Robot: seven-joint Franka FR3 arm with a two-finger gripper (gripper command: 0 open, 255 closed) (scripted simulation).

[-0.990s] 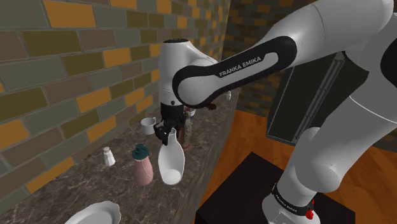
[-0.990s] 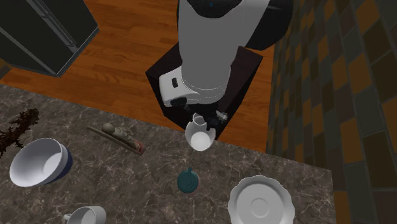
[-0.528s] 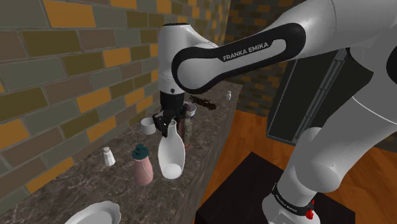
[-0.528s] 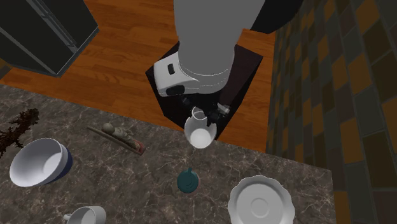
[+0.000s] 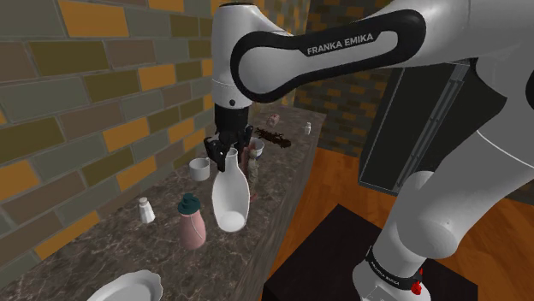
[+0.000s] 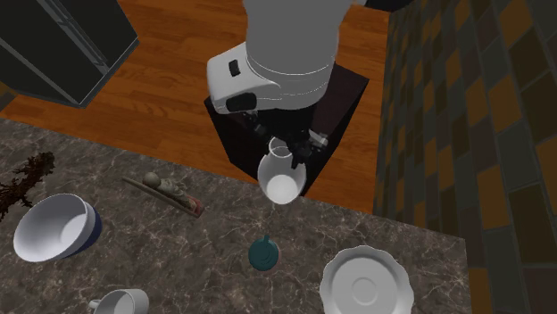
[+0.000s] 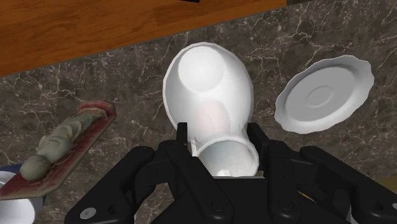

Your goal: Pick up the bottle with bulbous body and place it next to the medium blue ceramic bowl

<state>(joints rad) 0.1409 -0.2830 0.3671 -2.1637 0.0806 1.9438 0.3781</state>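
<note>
Bottle [image 5: 231,201] nearest: white, glossy, slim neck over a swollen body; your gripper [image 7: 222,149] is clamped on that neck, hanging it above the counter [image 6: 205,250] by the stand-side edge; just beyond stand a teal-capped pink flask [image 5: 192,224] and a bare scalloped plate [image 6: 366,285]; farther along, the blue bowl [image 6: 54,227] shows an empty white inside.
</note>
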